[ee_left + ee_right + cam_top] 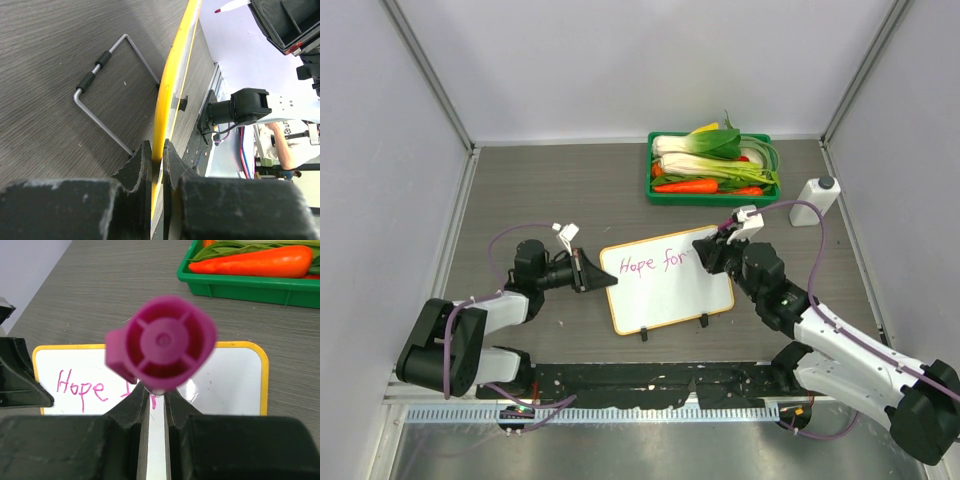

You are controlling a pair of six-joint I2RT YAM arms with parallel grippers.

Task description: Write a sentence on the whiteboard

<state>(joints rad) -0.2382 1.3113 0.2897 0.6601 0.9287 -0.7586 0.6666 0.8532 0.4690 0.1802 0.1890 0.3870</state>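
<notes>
The whiteboard (670, 295), white with an orange-yellow rim (167, 100), lies tilted on the table in the middle. Pink words of the sentence (650, 264) read "Hope for" on its upper part; the right wrist view shows "Hope" (80, 387). My left gripper (595, 272) is shut on the board's left edge, the rim pinched between its jaws (156, 155). My right gripper (712, 250) is shut on a magenta marker (162, 342), held nearly level and pointed at the board's upper right part. The marker's end cap hides its tip and the word "for" in the right wrist view.
A green tray (660, 197) of vegetables, with carrots (250, 262), stands at the back behind the board. A white bottle (817, 200) is at the back right. A bent wire stand (105, 95) shows beside the board. Grey walls close in both sides.
</notes>
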